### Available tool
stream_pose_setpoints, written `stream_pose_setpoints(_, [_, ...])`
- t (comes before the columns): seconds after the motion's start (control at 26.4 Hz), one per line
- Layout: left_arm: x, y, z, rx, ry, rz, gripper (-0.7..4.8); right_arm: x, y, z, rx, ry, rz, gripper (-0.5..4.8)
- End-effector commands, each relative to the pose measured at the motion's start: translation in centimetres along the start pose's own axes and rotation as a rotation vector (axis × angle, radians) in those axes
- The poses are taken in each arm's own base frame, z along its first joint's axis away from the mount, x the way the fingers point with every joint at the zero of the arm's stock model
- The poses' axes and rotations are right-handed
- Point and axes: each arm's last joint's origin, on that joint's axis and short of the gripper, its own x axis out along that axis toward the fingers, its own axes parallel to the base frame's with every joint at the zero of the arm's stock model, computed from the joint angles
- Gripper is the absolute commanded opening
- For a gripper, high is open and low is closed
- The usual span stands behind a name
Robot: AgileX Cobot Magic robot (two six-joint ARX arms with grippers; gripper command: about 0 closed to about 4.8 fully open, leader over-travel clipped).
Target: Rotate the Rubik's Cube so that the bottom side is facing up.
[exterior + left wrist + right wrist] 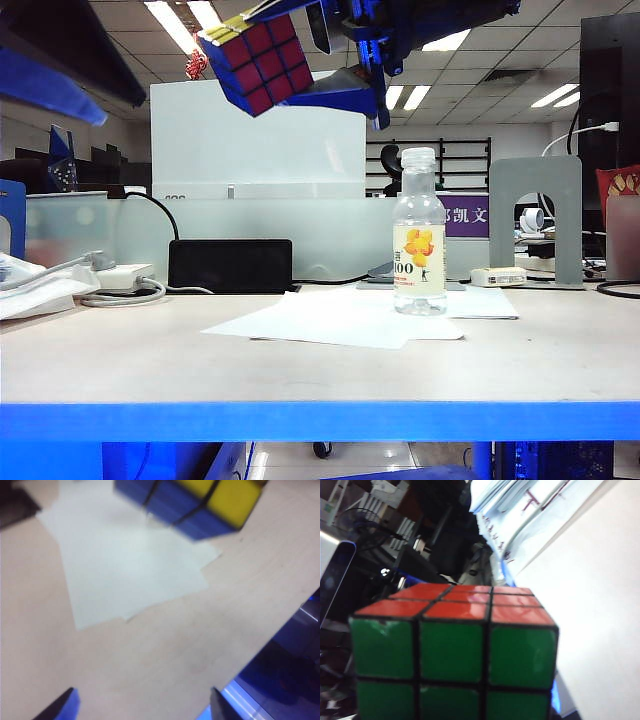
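Note:
The Rubik's Cube [262, 62] hangs tilted high above the table at the top of the exterior view, showing a red face and a blue one. My right gripper [305, 50] is shut on it, blue fingers [345, 90] on either side. In the right wrist view the Rubik's Cube [452, 650] fills the lower left and middle of the frame, green face toward the camera and red above, hiding the right gripper [455, 702] except a blue finger [555, 700] at its edge. My left gripper [125, 108] hovers to the cube's left, open and empty. From the left gripper [142, 695] the Rubik's Cube [200, 502] shows yellow and blue, well beyond the fingertips.
A clear drink bottle [419, 232] stands on white paper sheets [340, 318] at mid-table. Behind are a black box [230, 265], a power strip with cables [120, 280] and a grey bookend [535, 215]. The table's blue front edge [320, 420] runs along the near side.

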Motion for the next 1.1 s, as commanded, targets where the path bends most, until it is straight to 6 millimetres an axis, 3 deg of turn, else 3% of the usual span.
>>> stream_pose_setpoints(0.04, [-0.1,0.0,0.8,0.048,-0.076,-0.021,3.46,-0.1,0.7,0.3,-0.017,-0.001,0.068,2.84])
stream_pose_setpoints(0.19, [-0.2,-0.2,1.5,0.160,-0.161,-0.113,3.46,-0.2,0.9,0.3,-0.014,0.010,0.132,2.84])
stream_pose_setpoints(0.34, [-0.3,0.1,1.8,0.246,-0.199,-0.088,3.46,-0.2,1.1,0.3,-0.013,0.021,0.182,2.84])
stream_pose_setpoints(0.53, [-1.1,1.5,2.7,0.279,-0.329,-0.063,3.46,-0.2,1.3,0.3,-0.009,0.036,0.257,2.84])
stream_pose_setpoints(0.64, [-1.0,1.9,3.5,0.240,-0.422,-0.163,3.47,-0.3,1.5,0.4,-0.032,0.041,0.306,2.84])
stream_pose_setpoints(0.79, [-0.2,1.8,3.2,0.199,-0.410,-0.308,3.46,-0.3,1.6,0.8,-0.046,0.026,0.301,2.84])
stream_pose_setpoints(0.98, [-0.3,2.0,3.5,0.220,-0.435,-0.252,3.47,-0.4,1.8,1.3,-0.048,0.013,0.305,2.84])
stream_pose_setpoints(1.02, [-0.1,2.1,3.5,0.216,-0.430,-0.217,3.53,-0.4,1.8,1.4,-0.051,0.013,0.310,2.83])
stream_pose_setpoints(1.1, [0.6,2.4,3.5,0.200,-0.422,-0.220,4.79,-0.4,1.9,1.5,-0.044,0.011,0.311,2.84])
